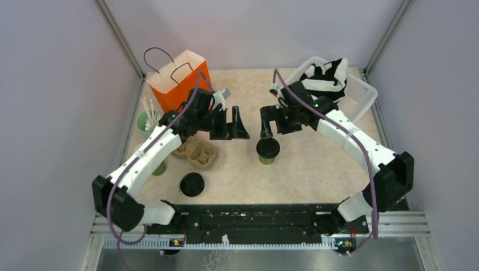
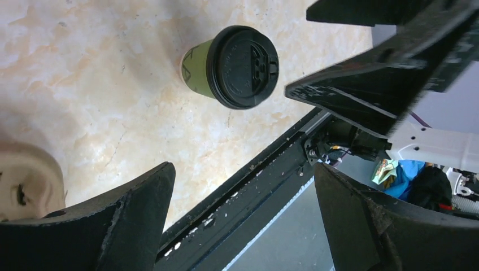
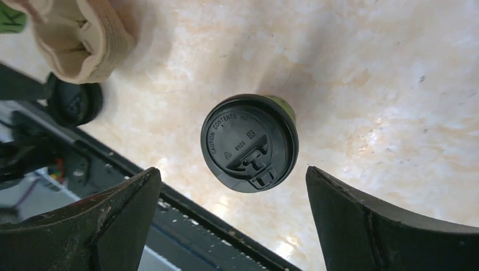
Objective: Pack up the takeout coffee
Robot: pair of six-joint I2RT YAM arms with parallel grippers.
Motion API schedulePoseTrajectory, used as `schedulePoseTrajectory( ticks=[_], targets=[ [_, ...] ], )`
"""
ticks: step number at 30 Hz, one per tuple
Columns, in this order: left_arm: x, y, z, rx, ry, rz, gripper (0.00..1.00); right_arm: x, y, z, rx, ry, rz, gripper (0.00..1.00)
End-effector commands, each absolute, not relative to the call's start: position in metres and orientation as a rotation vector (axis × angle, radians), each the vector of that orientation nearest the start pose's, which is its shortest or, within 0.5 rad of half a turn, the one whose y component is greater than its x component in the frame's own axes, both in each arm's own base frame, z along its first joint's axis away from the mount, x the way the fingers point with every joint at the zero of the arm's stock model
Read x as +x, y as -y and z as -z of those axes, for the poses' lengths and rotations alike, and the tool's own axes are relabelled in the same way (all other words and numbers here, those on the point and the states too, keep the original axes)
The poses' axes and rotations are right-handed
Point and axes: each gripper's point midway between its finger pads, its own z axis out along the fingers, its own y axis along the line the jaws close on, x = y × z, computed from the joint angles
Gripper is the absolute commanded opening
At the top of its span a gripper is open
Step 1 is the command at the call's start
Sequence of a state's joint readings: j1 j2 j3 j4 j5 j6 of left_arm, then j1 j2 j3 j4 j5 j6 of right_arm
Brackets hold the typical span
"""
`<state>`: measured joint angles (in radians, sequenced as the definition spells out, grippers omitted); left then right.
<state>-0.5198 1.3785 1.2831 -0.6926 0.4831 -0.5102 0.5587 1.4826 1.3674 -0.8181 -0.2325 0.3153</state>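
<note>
The takeout coffee [image 1: 268, 149], a green cup with a black lid, stands upright on the table near the middle. It also shows in the right wrist view [image 3: 249, 142] and the left wrist view [image 2: 237, 66]. My right gripper [image 1: 270, 130] is open and empty, hovering just above and behind the cup; in its wrist view [image 3: 233, 172] the lid lies between and ahead of the fingers, apart from both. My left gripper [image 1: 230, 130] is open and empty, to the left of the cup and above the table [image 2: 244, 169].
An orange paper bag [image 1: 178, 82] stands open at the back left. A pulp cup carrier [image 1: 195, 151] and a loose black lid [image 1: 192, 184] lie left of the coffee. A cup of stirrers [image 1: 148, 121] is at the left; a white basket [image 1: 361, 93] at the back right.
</note>
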Motion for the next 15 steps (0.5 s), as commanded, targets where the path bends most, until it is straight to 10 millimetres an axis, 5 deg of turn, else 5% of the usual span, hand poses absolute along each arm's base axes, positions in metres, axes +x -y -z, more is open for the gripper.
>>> schedulePoseTrajectory(
  ticks=[1,15],
  targets=[
    [0.241,0.242,-0.235,0.188,-2.445,0.997,0.99,0.276,-0.223,-0.181,-0.569,-2.583,-0.198,0.99],
    [0.219,0.231,-0.24,0.168,-2.427,1.017,0.99,0.264,-0.258,-0.159,-0.69,-2.594,-0.167,0.97]
  ],
)
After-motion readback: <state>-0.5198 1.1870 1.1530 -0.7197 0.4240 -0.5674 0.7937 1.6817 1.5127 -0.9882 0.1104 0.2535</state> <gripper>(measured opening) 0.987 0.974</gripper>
